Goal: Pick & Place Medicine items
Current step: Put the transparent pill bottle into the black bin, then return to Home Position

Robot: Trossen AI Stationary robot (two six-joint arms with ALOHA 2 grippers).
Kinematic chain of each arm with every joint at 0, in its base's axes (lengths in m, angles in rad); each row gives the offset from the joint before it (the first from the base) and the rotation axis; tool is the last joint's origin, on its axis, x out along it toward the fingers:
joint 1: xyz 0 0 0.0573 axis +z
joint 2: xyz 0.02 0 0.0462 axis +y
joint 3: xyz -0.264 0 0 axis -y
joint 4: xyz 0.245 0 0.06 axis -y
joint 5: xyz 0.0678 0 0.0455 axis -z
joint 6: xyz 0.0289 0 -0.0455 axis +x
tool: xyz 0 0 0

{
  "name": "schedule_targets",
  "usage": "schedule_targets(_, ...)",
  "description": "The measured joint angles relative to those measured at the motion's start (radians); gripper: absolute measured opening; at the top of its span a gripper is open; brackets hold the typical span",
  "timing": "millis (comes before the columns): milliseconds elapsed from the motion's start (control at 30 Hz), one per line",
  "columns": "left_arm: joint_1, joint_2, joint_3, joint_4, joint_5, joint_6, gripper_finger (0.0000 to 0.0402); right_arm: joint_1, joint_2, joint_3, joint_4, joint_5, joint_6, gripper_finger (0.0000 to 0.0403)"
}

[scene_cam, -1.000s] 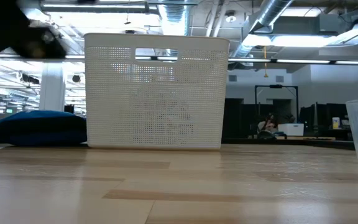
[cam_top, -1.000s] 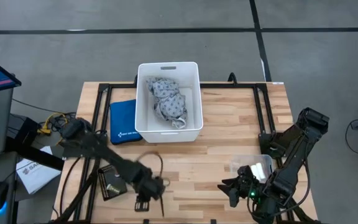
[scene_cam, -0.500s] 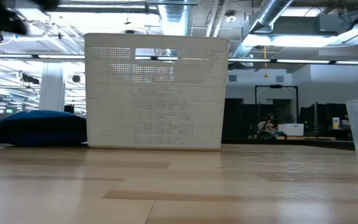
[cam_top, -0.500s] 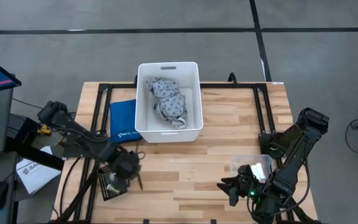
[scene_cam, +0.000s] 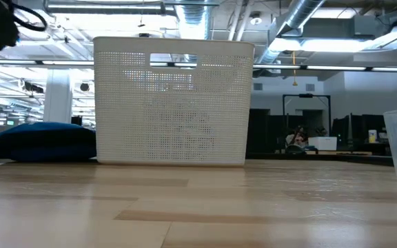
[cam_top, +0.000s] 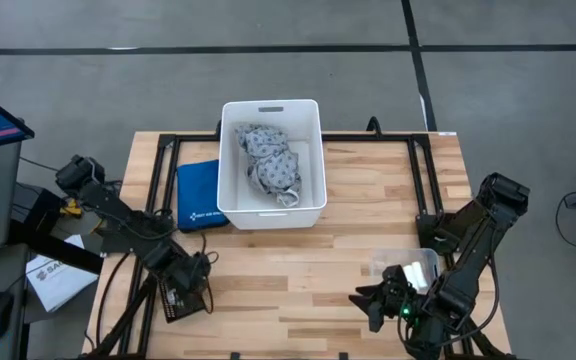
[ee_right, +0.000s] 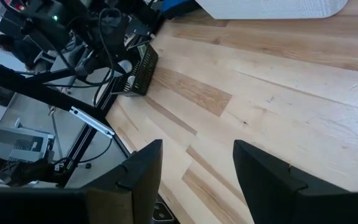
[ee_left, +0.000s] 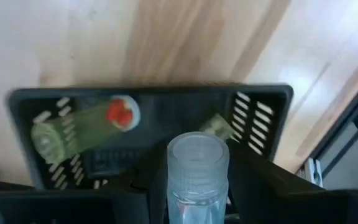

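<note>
A clear, ribbed-neck vial (ee_left: 197, 174) sits clamped between the left gripper (cam_top: 196, 283) fingers, directly above a black slotted tray (ee_left: 263, 124) at the worktop (cam_top: 368, 200) near-left corner. It looks light, rigid and slick, best held by its body below the neck. Two more tubes lie in the tray. The right gripper (ee_right: 194, 171) waits, fingers apart. Beyond stands one white bin (cam_top: 271, 112).

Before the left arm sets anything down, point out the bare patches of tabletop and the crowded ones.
Widest bare wood: the strip in front of the white bin, between the black tray and the clear container. Also bare: the far right corner beside the bin. Crowded: the left edge, where the left gripper, holding a clear vial, hangs over the tray near the blue pouch; the right gripper fills the near right.
</note>
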Motion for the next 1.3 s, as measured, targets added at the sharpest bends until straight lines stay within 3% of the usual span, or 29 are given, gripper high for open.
schedule_targets(533, -0.175, 0.123, 0.0, 0.13, 0.075, 0.004, 0.0128, 0.0, 0.0, 0.0, 0.011, -0.002, -0.008, 0.0193)
schedule_targets(933, -0.206, 0.084, 0.001, 0.135, 0.043, -0.014, 0.0131, 0.0, 0.0, 0.0, 0.012, -0.002, -0.007, 0.0193)
schedule_targets(1300, -0.206, 0.054, 0.002, 0.096, 0.018, -0.009, 0.0213, 0.0, 0.0, 0.0, 0.013, 0.006, -0.008, 0.0193)
